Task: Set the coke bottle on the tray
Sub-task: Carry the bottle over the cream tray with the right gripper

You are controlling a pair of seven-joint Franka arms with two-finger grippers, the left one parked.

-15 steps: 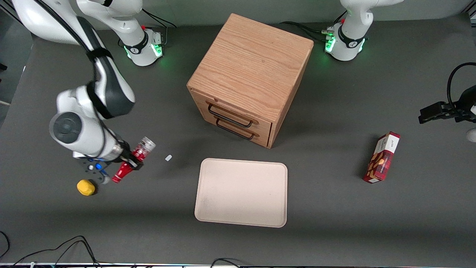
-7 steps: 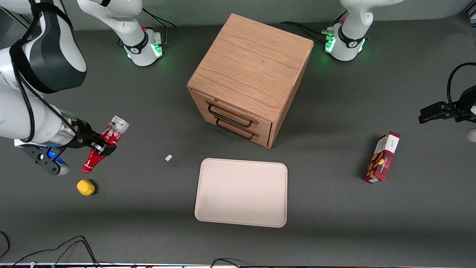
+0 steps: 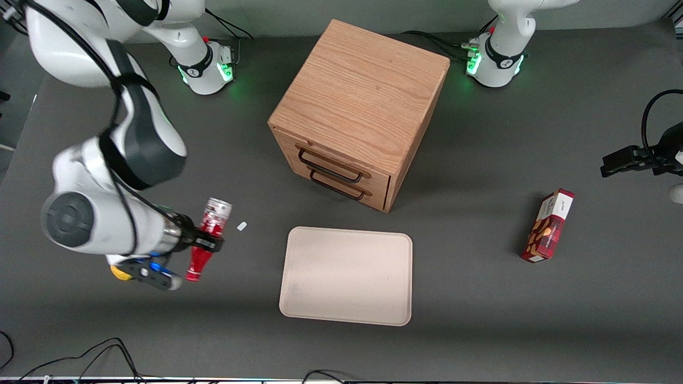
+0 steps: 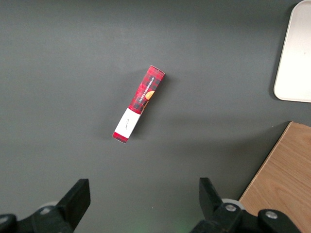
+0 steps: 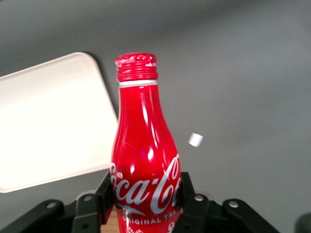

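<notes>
The dark grey table (image 3: 480, 330) carries everything here, and the wooden drawer cabinet (image 3: 363, 106) is the biggest thing on it, standing on the part of the table farther from the front camera, its two black-handled drawer fronts turned toward that camera. In front of the cabinet, nearer the front camera, lies the tray (image 3: 347, 277), a flat pale beige-pink rectangle with rounded corners and a low rim; a corner of it also shows in the right wrist view (image 5: 48, 126) and in the left wrist view (image 4: 296, 58). Off the tray toward the working arm's end of the table, the end effector (image 3: 205, 242) hangs above the table with its two black fingers clamped on the body of the coke bottle (image 3: 209, 237). In the right wrist view the bottle (image 5: 143, 160) sits between the finger pads at the level of its white script, its red capped neck pointing away from the wrist. In the front view the bottle is clear of the tray's nearest short edge, tilted, its silvery base toward the cabinet and its neck toward the front camera. Toward the parked arm's end, well apart from the tray, lies a red snack box (image 3: 548, 226), seen too from the left wrist (image 4: 139, 104). A yellow object (image 3: 118, 272) peeks out beside the wrist. A small white scrap (image 3: 241, 226) lies between bottle and tray, nearer the bottle.
</notes>
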